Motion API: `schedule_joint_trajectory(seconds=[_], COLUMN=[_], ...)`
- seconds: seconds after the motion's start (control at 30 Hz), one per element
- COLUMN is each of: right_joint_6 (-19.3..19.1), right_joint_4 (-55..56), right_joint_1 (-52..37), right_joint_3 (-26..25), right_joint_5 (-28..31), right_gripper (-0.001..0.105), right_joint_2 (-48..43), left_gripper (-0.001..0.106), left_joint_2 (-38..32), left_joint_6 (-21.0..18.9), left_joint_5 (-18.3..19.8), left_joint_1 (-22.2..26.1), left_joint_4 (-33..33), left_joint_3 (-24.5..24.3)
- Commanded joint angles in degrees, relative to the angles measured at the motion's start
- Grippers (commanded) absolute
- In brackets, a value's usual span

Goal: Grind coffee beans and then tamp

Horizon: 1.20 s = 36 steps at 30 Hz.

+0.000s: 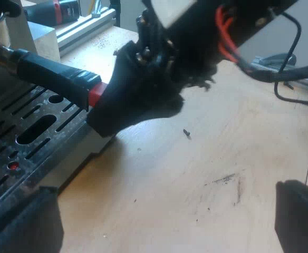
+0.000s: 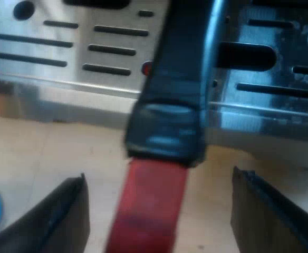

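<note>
The right hand (image 2: pixel 158 176) stands wide astride the holder's red end (image 2: pixel 148 216) (left hand (image 1: pixel 164 190) wide too). Grinding and tamping likely both remain.

Soft, even light lay on the pale wooden surface (image 1: pixel 196 174) ahead of the left gripper (image 1: pixel 162 216), bright across the open wood, while its jaws showed near-black and underlit. Beyond the jaws of the right gripper (image 2: pixel 159 211), the machine's metal drip tray (image 2: pixel 64 58) gave back washed-out glare. A pale sheen ran along the dark handle (image 2: pixel 170 95) just ahead of the gap between them, and its red end (image 2: pixel 148 211) looked matte.
</note>
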Motion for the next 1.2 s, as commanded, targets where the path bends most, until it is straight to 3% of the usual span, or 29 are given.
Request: schedule_joint_trajectory(seconds=[0.03, 0.33, 0.43, 0.53, 0.73, 1.0, 1.1, 1.2], right_joint_6=[-0.26, -1.22, -3.47, -8.12, -10.97, -11.75, -11.89, -11.89], right_joint_4=[-2.55, -11.42, -12.12, -12.47, -12.58, -12.61, -13.72, -14.44], right_joint_1=[-1.3, -2.28, -2.28, -2.28, -2.28, -2.28, -2.28, -2.28], right_joint_3=[1.77, 7.06, 7.25, 7.25, 7.25, 7.25, 7.25, 7.25], right_joint_5=[-0.93, -0.79, -0.79, -0.68, -0.68, 0.71, 0.81, 0.81], right_gripper=[0.059, 0.059, 0.059, 0.059, 0.058, 0.036, 0.019, 0.01], right_joint_2=[-0.16, -0.16, -0.16, -0.16, -0.16, -0.16, -0.16, -0.16], left_gripper=[0.083, 0.083, 0.083, 0.083, 0.083, 0.083, 0.083, 0.083], left_joint_2=[0.04, 0.04, 0.04, 0.04, 0.04, 0.04, 0.04, 0.04], left_joint_6=[0.13, 0.13, 0.13, 0.13, 0.13, 0.13, 0.13, 0.13], left_joint_5=[0.79, 0.79, 0.79, 0.79, 0.79, 0.79, 0.79, 0.79], left_joint_1=[-0.21, -0.21, -0.21, -0.21, -0.21, -0.21, -0.21, -0.21], left_joint_4=[-0.91, -0.91, -0.91, -0.91, -0.91, -0.91, -0.91, -0.91], left_joint_3=[-0.25, -0.25, -0.25, -0.25, -0.25, -0.25, -0.25, -0.25])
